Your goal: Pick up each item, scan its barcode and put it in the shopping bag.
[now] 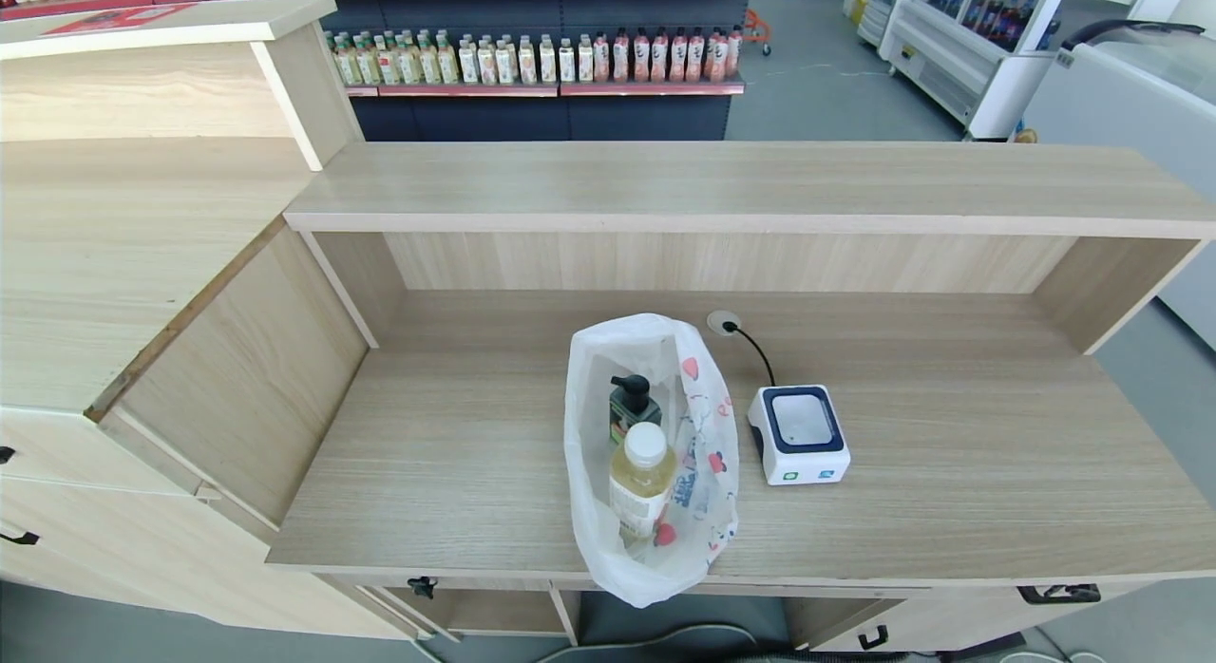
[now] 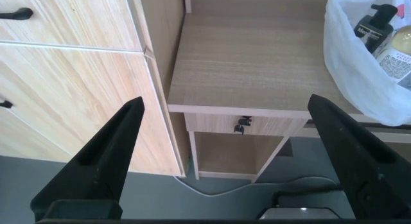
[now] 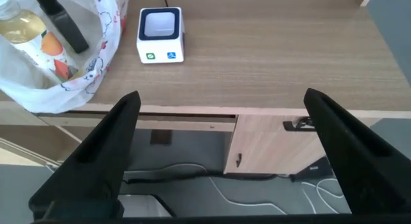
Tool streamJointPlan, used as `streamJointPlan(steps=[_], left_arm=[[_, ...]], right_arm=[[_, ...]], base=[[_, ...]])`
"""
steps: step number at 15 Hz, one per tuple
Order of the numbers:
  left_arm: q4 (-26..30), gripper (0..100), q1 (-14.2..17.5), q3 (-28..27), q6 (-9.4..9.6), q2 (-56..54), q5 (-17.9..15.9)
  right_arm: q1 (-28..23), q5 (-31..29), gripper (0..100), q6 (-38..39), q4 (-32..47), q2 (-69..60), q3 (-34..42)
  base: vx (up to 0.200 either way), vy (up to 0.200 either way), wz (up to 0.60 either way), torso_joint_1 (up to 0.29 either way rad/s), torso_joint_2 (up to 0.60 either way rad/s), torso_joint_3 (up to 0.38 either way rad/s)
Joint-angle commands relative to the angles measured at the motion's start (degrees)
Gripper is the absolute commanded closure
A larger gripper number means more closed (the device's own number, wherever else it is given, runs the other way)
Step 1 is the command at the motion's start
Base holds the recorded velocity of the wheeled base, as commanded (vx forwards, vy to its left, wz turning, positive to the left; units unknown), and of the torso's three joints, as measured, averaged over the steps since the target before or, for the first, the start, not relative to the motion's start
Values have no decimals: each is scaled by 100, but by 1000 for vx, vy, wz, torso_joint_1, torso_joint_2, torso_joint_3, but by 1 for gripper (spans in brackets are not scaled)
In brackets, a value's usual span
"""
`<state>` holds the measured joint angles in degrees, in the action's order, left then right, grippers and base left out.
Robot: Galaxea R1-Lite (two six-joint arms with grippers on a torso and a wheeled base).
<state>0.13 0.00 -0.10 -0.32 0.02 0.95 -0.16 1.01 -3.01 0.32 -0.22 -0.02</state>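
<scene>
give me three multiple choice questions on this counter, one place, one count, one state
1. Where is the scanner relative to the bag? A) inside it B) on its right C) on its left
2. How many bottles are in the bag? A) none B) two C) four
3. The left gripper and right gripper are: A) both open, empty B) both holding bottles C) both shut
Answers: 1 B, it stands apart on the right; 2 B, a pump bottle and a drink bottle; 3 A, both spread wide, nothing between.
</scene>
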Motion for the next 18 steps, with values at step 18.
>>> streamJointPlan(steps=[18], left_arm=[[4,0,0,1,84,-2,-7]], right_arm=[[-2,4,0,-15,3,22,2]], base=[[56,-111,0,3,2,1]])
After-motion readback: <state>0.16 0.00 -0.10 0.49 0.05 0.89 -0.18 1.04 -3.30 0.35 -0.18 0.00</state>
